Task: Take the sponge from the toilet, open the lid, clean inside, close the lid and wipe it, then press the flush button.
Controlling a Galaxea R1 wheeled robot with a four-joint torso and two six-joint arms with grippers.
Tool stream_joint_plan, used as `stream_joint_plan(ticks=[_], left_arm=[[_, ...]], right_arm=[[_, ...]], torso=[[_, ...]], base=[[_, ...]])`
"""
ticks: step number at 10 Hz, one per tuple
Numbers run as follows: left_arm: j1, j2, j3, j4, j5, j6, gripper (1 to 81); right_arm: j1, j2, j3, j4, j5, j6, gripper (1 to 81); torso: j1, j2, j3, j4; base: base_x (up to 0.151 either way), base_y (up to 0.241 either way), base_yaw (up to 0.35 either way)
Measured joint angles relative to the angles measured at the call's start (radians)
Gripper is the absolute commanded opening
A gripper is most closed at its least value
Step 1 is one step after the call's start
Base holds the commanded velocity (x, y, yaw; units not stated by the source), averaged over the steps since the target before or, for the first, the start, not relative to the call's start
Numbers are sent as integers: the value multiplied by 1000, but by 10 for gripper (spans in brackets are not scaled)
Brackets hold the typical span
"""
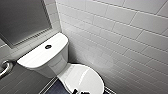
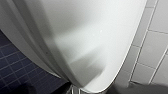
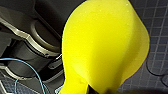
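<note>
White brick-tile wall takes the right side and back of the room. Dark framed panel hangs on the wall at upper left, above the tank. The tank's flat white top sits tight against the wall corner. Below it the lid is down, closed and glossy, with the wall just beside its right edge. Dark blue tiled floor runs along the toilet's left side. A metal grab bar curves off the left wall, near the tank but apart from it. A small dark robot part overlaps the lid's near edge. The flush button, a dark round dot, sits mid tank top with nothing on it.

The head view gives the layout: tank, button, closed lid. The left wrist view is close on the toilet's white glossy curve, lid or bowl I cannot tell, with floor on one side and wall tile on the other. The left hand is wide open. The right wrist view has the sponge, bright yellow and large, off the toilet and hanging above the floor beside the robot's dark base, where a blue cable loops. The right hand is clamped on the sponge's pinched end.
</note>
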Motion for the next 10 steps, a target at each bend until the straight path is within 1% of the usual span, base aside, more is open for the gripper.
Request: stream_joint_plan(ticks=[2,3,8,10], left_arm=[[3,-3,-2,0,-17,-18,811],[8,-5,-3,0,-35,-18,811],[14,-5,-8,13,-58,-24,811],[19,-22,19,21,-81,-23,811]], right_arm=[[0,-2,3,0,0,0,10],[0,-3,3,0,0,0,10],[0,-19,41,0,1,0,10],[3,-19,46,0,0,0,10]], torso=[[0,0,0,0],[0,0,0,0],[0,0,0,0],[0,0,0,0]], base=[[0,0,0],[0,0,0],[0,0,0],[0,0,0]])
